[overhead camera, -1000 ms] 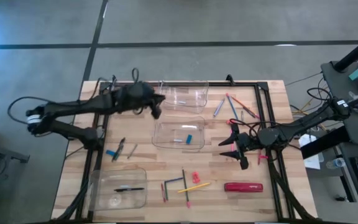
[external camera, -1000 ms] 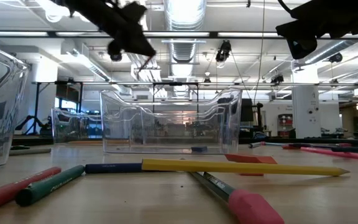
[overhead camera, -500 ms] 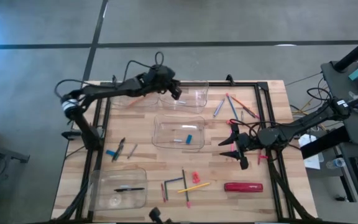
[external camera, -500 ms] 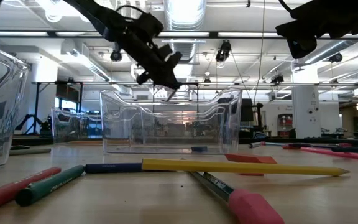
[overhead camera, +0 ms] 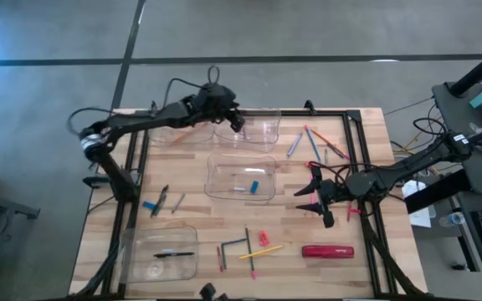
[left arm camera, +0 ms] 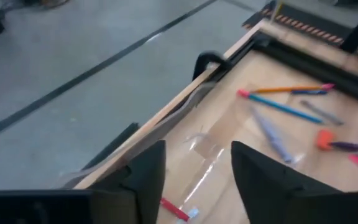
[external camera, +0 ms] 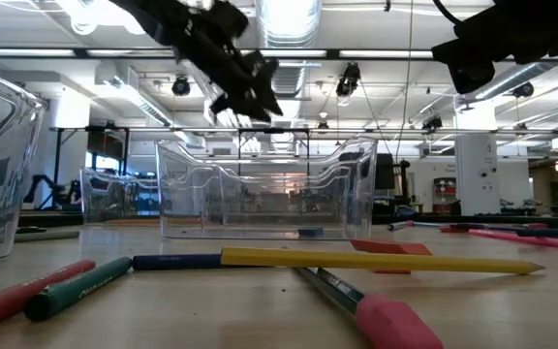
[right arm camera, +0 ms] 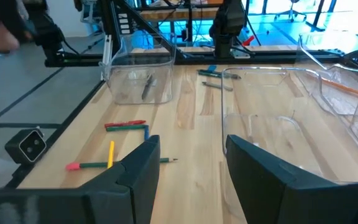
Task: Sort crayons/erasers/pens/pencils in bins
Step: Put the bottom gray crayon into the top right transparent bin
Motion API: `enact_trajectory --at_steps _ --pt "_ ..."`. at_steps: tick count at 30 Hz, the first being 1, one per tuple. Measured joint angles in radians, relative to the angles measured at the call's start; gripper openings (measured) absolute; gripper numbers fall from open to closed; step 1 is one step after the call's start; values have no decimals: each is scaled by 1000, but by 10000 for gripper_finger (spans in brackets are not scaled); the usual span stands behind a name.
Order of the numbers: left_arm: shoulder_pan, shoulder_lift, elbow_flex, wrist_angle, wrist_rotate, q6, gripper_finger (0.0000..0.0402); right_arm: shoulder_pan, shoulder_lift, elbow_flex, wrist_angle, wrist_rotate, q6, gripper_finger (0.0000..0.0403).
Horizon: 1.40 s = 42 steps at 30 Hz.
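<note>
My left gripper (overhead camera: 239, 124) (left arm camera: 196, 147) hangs open over the far clear bin (overhead camera: 262, 134), with nothing between its fingers. A short red stick (left arm camera: 174, 210) lies on that bin's floor below it. The middle bin (overhead camera: 224, 171) holds a small blue piece (overhead camera: 255, 186). A black pen (overhead camera: 174, 253) lies in the near-left bin (overhead camera: 141, 263). My right gripper (overhead camera: 315, 203) (right arm camera: 191, 140) waits open and empty above the table's right part. Loose pencils (overhead camera: 262, 250) and a pink eraser (overhead camera: 264, 238) lie on the near table.
Several pens (overhead camera: 310, 144) lie at the far right, and grey pens with a blue piece (overhead camera: 159, 201) at the left. A red oblong object (overhead camera: 327, 251) sits near the front right. A black frame (overhead camera: 354, 142) borders the tabletop.
My left gripper has swung from left of the middle bin toward the table's far right, ending over the far bin, most of the way in the first half second. In the low view its tip has gone from closed to spread: it has opened.
</note>
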Motion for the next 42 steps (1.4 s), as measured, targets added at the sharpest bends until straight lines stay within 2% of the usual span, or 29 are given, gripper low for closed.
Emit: enact_trajectory --at_steps 4,9,13,15,17,20,26,31,37,42 --pt "-45 -157 -4 -106 15 25 181 0 0 0 -2 0 0 173" --pt "-169 -334 -32 -314 17 67 182 0 0 0 -3 0 6 173" --pt "-273 -437 -48 -541 8 -39 182 0 0 0 -3 0 26 173" --pt "-319 -474 -51 -690 -34 -125 182 0 0 0 -1 0 41 173" --pt "-363 -489 -58 -823 -87 -236 182 0 0 0 0 0 52 173" --pt "-421 -509 -91 -960 -108 -357 182 0 0 0 3 0 53 173" --pt "-504 -541 -242 -972 -97 -472 182 0 0 0 3 0 53 173" --pt "-517 -553 -393 -946 -88 -550 182 0 0 0 -3 0 52 173" --pt "-519 -544 -569 -862 6 -617 182 0 0 0 -4 0 53 173" --pt "-527 -541 -668 -803 54 -689 182 0 0 0 -3 0 53 173"
